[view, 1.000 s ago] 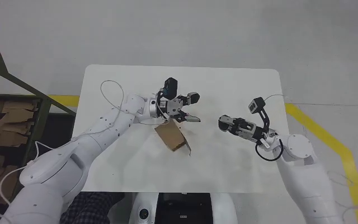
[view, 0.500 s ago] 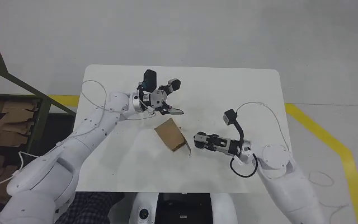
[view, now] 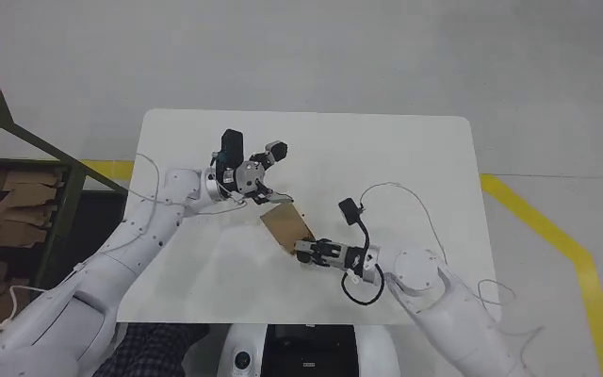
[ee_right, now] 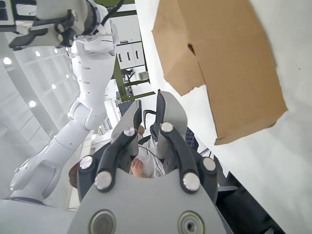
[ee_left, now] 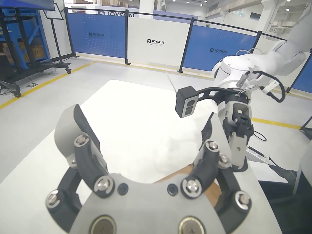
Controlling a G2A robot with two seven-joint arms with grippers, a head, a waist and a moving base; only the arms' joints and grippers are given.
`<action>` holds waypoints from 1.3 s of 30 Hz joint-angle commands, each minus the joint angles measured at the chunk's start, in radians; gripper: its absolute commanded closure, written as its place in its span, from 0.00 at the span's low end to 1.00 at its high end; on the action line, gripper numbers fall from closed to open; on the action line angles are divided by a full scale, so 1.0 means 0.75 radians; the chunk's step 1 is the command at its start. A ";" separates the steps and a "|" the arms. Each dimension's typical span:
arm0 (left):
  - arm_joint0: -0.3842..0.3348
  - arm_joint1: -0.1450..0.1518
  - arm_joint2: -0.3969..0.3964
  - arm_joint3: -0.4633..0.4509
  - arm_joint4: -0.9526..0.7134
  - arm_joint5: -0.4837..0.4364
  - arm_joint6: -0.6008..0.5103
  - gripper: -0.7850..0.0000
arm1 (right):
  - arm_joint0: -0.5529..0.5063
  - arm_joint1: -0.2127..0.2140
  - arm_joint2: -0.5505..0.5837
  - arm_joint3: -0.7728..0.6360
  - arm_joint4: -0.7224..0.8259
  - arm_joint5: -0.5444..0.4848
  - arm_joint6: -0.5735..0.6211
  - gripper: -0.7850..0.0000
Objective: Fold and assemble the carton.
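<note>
The brown carton (view: 285,226) lies folded flat on the white table (view: 396,160), near its middle. My left gripper (view: 279,172) hovers just beyond the carton's far edge, open, with nothing between its fingers. In the left wrist view the same gripper (ee_left: 142,115) spreads wide over bare table, and a strip of carton (ee_left: 168,177) shows below it. My right gripper (view: 301,251) sits at the carton's near edge. In the right wrist view this gripper (ee_right: 148,102) has its fingers almost together around nothing, just off a torn corner of the carton (ee_right: 219,49).
A rack of flat cardboard pieces (view: 28,203) stands off the table's left side. The table's right half and far strip are bare. A loose cable (view: 405,193) loops over the table from the right arm.
My right arm swung from the table's right side to the carton's near edge. The left gripper drew back leftward off the carton's far edge, staying open.
</note>
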 commanded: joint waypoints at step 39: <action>0.279 0.062 -0.285 -0.312 0.082 0.009 -0.075 0.00 | -0.031 -0.015 0.174 0.150 0.506 0.100 0.063 1.00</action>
